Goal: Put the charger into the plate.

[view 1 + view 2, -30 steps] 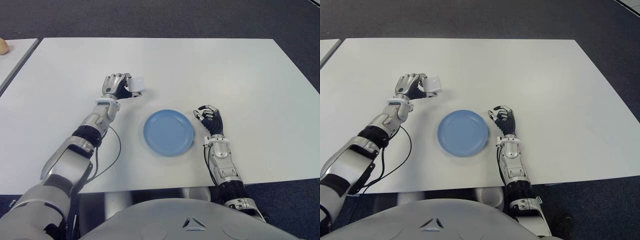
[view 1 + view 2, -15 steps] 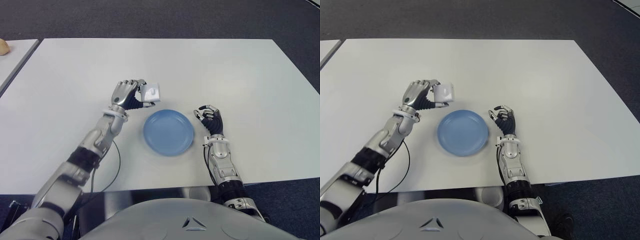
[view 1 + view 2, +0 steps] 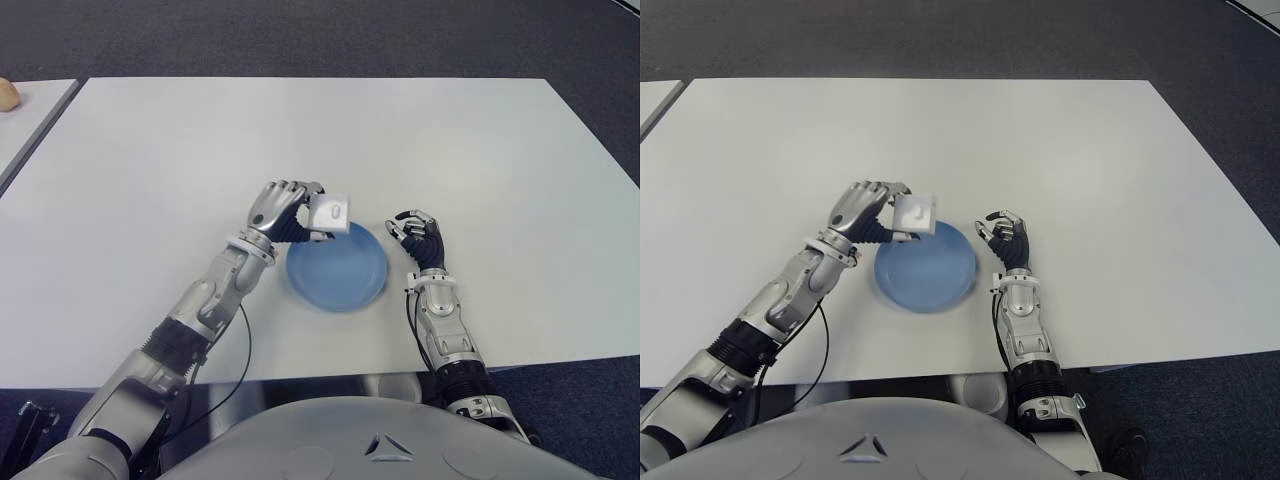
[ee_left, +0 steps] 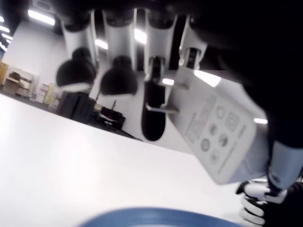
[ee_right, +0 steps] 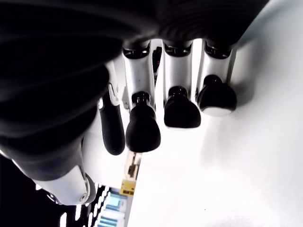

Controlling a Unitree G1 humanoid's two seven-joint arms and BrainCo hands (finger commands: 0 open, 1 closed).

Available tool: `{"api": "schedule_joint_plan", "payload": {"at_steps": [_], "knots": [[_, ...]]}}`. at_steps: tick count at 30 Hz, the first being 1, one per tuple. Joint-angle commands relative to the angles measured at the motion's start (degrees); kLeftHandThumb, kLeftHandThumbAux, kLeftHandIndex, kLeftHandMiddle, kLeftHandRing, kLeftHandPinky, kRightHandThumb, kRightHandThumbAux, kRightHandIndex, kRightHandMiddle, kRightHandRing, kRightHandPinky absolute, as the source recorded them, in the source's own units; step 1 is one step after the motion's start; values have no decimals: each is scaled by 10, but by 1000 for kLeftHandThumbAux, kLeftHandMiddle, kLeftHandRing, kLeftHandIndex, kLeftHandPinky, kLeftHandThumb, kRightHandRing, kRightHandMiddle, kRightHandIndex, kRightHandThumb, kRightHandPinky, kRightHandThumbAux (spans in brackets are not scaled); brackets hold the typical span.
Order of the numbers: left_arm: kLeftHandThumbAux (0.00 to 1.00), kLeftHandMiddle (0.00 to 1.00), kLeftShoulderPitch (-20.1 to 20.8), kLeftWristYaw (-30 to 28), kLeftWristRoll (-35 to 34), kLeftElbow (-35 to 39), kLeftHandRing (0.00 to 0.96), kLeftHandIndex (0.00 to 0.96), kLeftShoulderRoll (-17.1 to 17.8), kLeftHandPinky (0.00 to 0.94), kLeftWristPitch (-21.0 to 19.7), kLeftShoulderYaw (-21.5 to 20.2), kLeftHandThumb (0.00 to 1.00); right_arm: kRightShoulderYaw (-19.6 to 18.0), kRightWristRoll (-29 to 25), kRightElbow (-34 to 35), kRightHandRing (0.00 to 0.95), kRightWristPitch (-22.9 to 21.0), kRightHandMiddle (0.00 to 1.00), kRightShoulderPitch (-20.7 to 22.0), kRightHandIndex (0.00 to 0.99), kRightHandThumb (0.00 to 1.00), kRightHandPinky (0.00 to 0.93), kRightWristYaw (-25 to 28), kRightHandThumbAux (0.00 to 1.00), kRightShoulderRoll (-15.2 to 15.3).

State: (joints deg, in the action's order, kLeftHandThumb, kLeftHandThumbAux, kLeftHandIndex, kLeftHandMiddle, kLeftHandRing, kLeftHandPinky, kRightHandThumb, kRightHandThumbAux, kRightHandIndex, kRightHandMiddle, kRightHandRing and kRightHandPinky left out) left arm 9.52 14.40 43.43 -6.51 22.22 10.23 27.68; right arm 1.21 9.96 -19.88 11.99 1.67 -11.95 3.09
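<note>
My left hand (image 3: 292, 210) grips a white cube charger (image 3: 329, 213) and holds it in the air over the far left rim of the round blue plate (image 3: 340, 272). In the left wrist view the charger (image 4: 214, 137) shows its metal prongs and printed label between thumb and fingers, with the plate's rim (image 4: 156, 219) below. My right hand (image 3: 418, 236) shows just right of the plate, fingers curled, holding nothing (image 5: 156, 113).
The white table (image 3: 480, 150) stretches wide on all sides of the plate. A second white table's corner (image 3: 25, 110) sits at the far left with a small tan object (image 3: 6, 92) on it. Dark carpet lies beyond.
My left hand has carried the charger rightward and nearer, from the table left of the plate to above the plate's far left rim. The right hand has not moved.
</note>
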Motion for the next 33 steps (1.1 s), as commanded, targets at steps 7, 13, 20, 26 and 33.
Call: {"api": "schedule_joint_plan", "payload": {"at_steps": [7, 13, 20, 26, 33], "knots": [[668, 540, -8, -67, 28, -31, 843, 398, 7, 844, 33, 42, 850, 2, 8, -17, 836, -5, 822, -6, 437, 707, 855, -3, 727, 1], [668, 542, -5, -93, 41, -50, 845, 397, 14, 838, 40, 53, 850, 3, 10, -18, 842, -5, 823, -6, 437, 707, 862, -4, 727, 2], [669, 538, -8, -120, 52, -45, 832, 397, 16, 814, 31, 57, 849, 3, 9, -19, 843, 0, 819, -7, 437, 707, 863, -4, 727, 4], [665, 556, -12, -134, 63, -39, 759, 408, 17, 724, 21, 58, 847, 3, 10, -21, 848, 5, 826, -6, 437, 707, 868, -5, 727, 5], [662, 558, -11, -140, 72, -32, 689, 410, 16, 640, 12, 58, 843, 2, 9, -24, 854, 6, 835, -5, 438, 707, 865, -4, 727, 5]]}}
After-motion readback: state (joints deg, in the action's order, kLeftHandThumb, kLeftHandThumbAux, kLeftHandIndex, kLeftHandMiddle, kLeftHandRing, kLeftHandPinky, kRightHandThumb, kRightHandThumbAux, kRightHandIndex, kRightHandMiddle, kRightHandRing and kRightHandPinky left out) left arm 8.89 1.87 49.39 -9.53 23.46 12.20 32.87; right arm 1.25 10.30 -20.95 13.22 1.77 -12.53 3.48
